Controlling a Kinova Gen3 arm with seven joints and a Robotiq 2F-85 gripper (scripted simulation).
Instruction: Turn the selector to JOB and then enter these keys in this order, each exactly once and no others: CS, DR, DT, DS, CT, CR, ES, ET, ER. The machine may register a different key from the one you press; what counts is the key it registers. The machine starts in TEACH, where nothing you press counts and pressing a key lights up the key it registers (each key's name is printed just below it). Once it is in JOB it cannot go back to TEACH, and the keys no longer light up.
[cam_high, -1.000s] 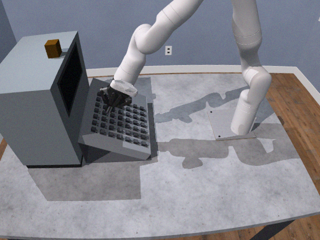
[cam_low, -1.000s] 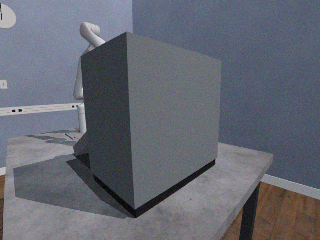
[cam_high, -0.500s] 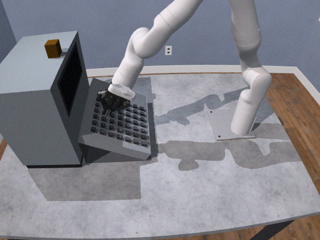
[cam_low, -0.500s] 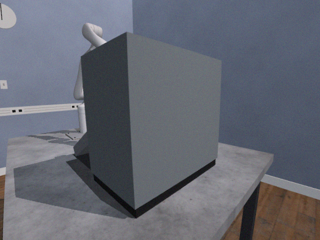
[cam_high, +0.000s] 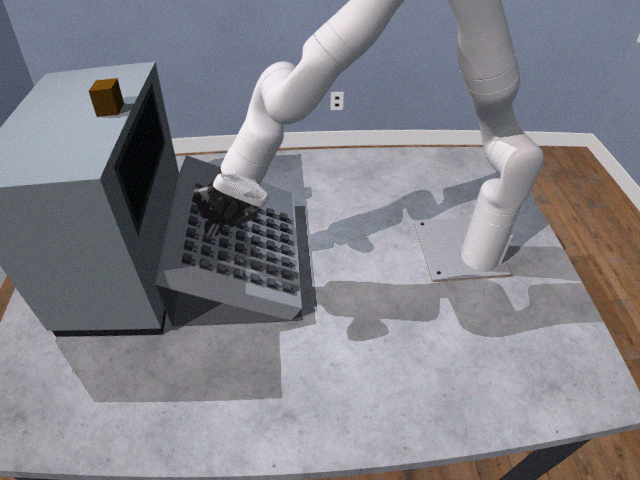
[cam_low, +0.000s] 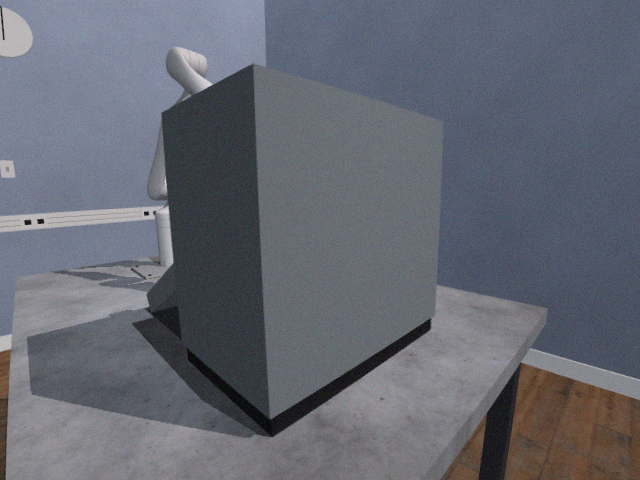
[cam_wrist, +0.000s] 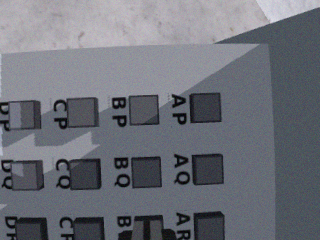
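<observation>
The sloped keyboard carries rows of dark keys. My gripper is shut and empty, its fingertips over the BR key and partly hiding its label. Whether they touch it cannot be told. The CR key and the DR key show at the bottom left of the wrist view, cut off by its edge. The AR key is to the right of the fingertips. No key looks lit. The selector is hidden in the top view and outside the wrist view.
The tall grey cabinet with a dark screen stands right behind the keyboard and blocks the exterior view. An orange block sits on its top. The arm's base plate is on the table to the right.
</observation>
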